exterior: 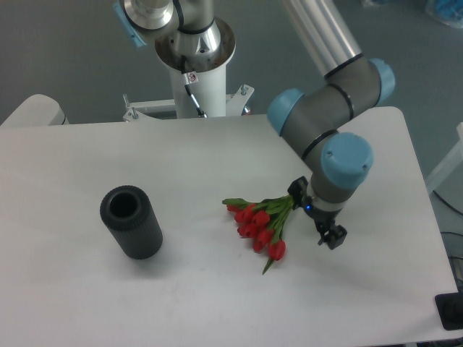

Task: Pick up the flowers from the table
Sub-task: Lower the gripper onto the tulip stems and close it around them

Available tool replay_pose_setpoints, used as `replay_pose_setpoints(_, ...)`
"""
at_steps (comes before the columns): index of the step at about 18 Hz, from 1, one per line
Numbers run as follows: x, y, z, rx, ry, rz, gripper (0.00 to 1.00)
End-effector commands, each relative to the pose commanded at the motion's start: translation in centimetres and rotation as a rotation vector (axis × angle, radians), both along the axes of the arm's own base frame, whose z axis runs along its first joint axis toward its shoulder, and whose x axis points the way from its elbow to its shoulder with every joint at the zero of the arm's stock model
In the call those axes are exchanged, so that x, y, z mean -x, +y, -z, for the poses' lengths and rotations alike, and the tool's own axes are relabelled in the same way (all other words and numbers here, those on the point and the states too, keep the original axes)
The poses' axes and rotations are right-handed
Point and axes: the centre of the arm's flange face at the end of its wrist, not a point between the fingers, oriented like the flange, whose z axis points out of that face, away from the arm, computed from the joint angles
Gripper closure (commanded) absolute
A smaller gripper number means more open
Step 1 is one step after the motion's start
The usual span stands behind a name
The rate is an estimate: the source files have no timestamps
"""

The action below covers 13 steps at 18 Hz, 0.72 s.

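The flowers (260, 225) lie on the tabletop (188, 289), buds toward the left and stems running toward the hand (316, 215), so the lift is not done. The hand hovers above the table just right of the stem ends with fingers apart; whether they touch the stems I cannot tell. The black cylinder (131, 222), open end up, looks empty.
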Motion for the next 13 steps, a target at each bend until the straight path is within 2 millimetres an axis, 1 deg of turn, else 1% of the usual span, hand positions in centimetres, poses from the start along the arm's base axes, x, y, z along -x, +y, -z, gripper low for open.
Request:
replay_pose_setpoints(4,-0.8,-1.0,1.4,0.014,-0.024,-0.012,0.00)
replay_pose_setpoints(5,-1.4,-1.4,2.1,0.013,-0.025,-0.011,0.00)
replay_pose_setpoints(7,-2.0,-2.3,3.5,0.000,0.001,-0.023,0.00)
replay_pose_setpoints(11,-1.4,-3.7,3.5,0.002,0.006,-0.041,0.00)
replay_pose_setpoints(12,-1.6,-3.9,3.4,0.004,0.005,-0.043,0.00)
replay_pose_setpoints(13,-2.2,-4.1,3.7,0.009,-0.002,-0.041,0.00)
